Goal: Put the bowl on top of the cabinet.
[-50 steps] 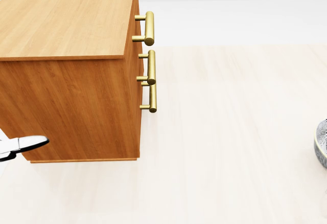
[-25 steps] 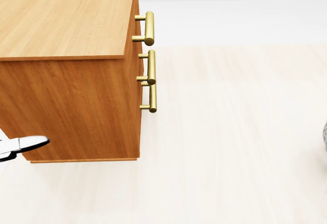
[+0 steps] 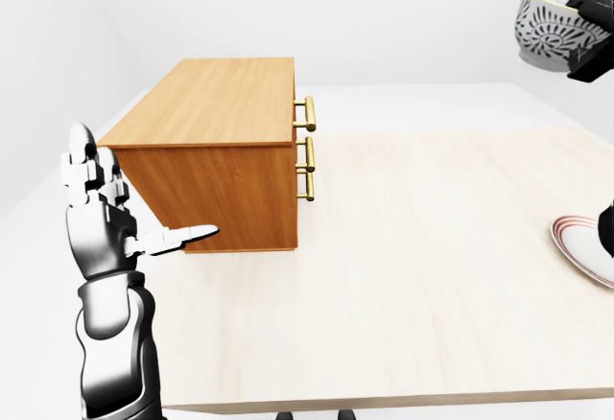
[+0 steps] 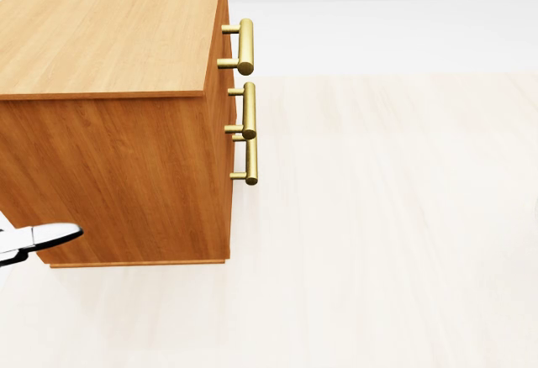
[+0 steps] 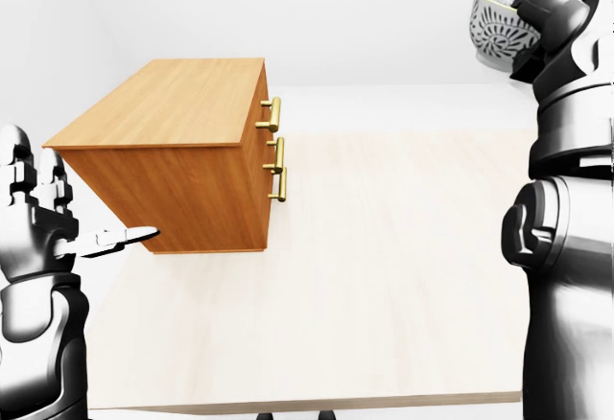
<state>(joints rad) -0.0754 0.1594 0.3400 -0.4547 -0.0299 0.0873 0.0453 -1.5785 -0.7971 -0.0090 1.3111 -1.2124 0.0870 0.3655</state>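
The grey-and-white patterned bowl (image 3: pixel 543 29) is held high at the top right of the left-eye view, well above the table, with my right hand (image 3: pixel 581 10) shut on its rim. The wooden cabinet (image 3: pixel 219 185) stands at the table's left, its flat top (image 3: pixel 217 100) bare, brass handles (image 3: pixel 307 146) facing right. The bowl is far to the right of the cabinet and higher than its top. My left hand (image 3: pixel 134 204) is raised beside the cabinet's near-left corner, open, fingers spread and holding nothing. Only its fingertip (image 4: pixel 50 235) shows in the head view, which holds no bowl.
A white plate with a reddish rim (image 3: pixel 583 252) lies at the right edge of the pale table (image 3: pixel 413 286). The table's near edge (image 3: pixel 384 404) runs along the bottom of the left-eye view. My right arm (image 5: pixel 571 247) fills the right side of the right-eye view.
In the head view the bowl at the right edge has slid out of sight. The cabinet and my left fingertip have not moved.
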